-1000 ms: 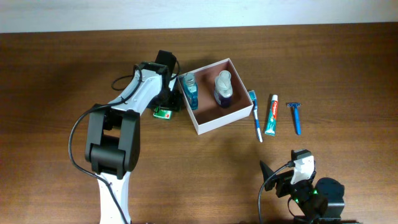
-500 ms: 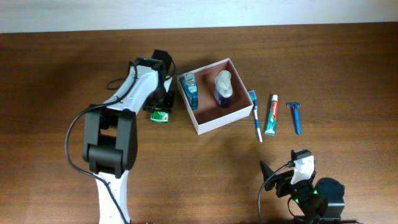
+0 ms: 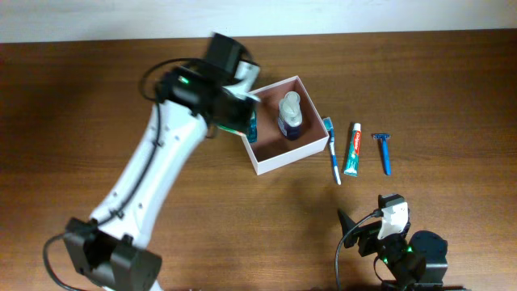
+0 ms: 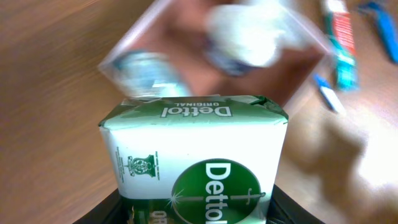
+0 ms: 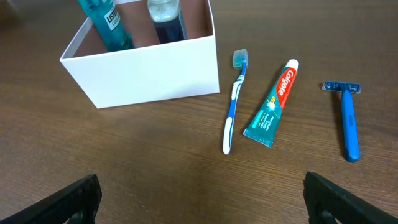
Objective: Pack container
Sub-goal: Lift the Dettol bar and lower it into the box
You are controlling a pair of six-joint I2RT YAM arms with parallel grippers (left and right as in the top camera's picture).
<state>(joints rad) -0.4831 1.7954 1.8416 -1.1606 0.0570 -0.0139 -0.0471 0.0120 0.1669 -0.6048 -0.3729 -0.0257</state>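
Note:
The container (image 3: 279, 160) is a shallow white box with a pinkish-brown inside, at the table's middle. In it stand a blue mouthwash bottle (image 3: 252, 127) and a clear bottle of dark blue liquid (image 3: 290, 115). My left gripper (image 3: 234, 109) is shut on a green and white Dettol soap box (image 4: 196, 155) and holds it raised over the container's left edge; the container (image 4: 155, 25) is blurred behind it. My right gripper (image 5: 202, 199) is open and empty, low near the front edge, facing the container (image 5: 149, 68).
Right of the container lie a toothbrush (image 3: 333, 149), a Colgate toothpaste tube (image 3: 352, 149) and a blue razor (image 3: 384, 152), side by side. They also show in the right wrist view: toothbrush (image 5: 233, 102), toothpaste (image 5: 273, 106), razor (image 5: 348, 121).
My left arm has lifted the soap box off the table left of the container and swung it up and right, over the container's left edge. The right arm has not moved.

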